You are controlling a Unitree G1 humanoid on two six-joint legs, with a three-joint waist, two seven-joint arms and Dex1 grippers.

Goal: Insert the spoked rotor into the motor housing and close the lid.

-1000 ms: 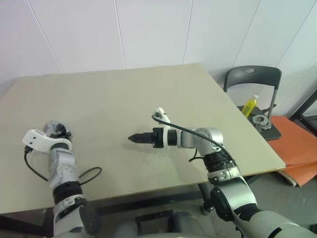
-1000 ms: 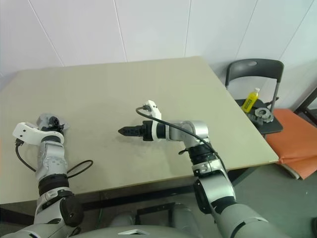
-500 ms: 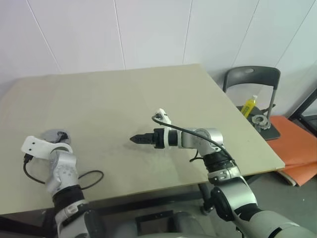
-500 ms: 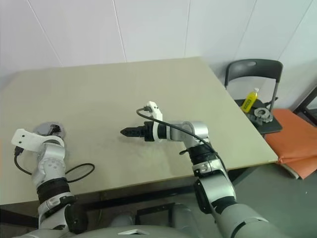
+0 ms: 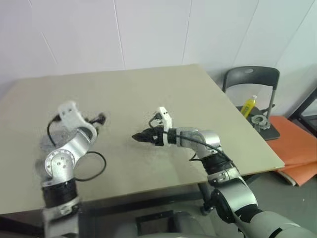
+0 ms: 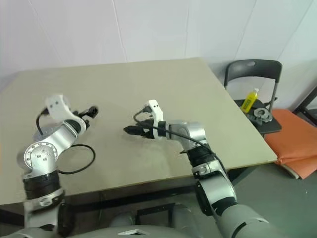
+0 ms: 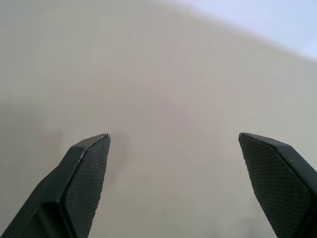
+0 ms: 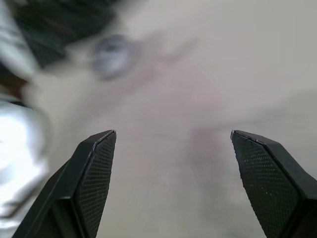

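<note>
We see the left gripper [image 7: 173, 135] raised over the left part of the beige table [image 5: 148, 94]. Its two black fingers [image 7: 86, 168] are spread wide with only bare tabletop between them. A black cable [image 5: 94, 168] hangs in a loop from that arm.

The right gripper [image 8: 173, 132] sits low over the middle of the table and points left. Its fingers [image 8: 94, 168] also stand far apart, with nothing between them.

In the right wrist view we make out a round grey disc [image 8: 113, 53] lying flat on the table, well beyond the right gripper's fingertips and close to the left arm. It is too blurred for us to tell whether it is the motor housing, the lid, or both together. Neither gripper touches it. We cannot pick out the spoked rotor.

Off the table's right edge stands a dark grey chair [image 5: 250, 79]. On its seat are a yellow bottle [image 5: 250, 105] and, just nearer to us, a small metal ring-shaped part [image 5: 260, 120]. Right of the chair an orange mat [image 5: 297, 148] lies on the floor.
</note>
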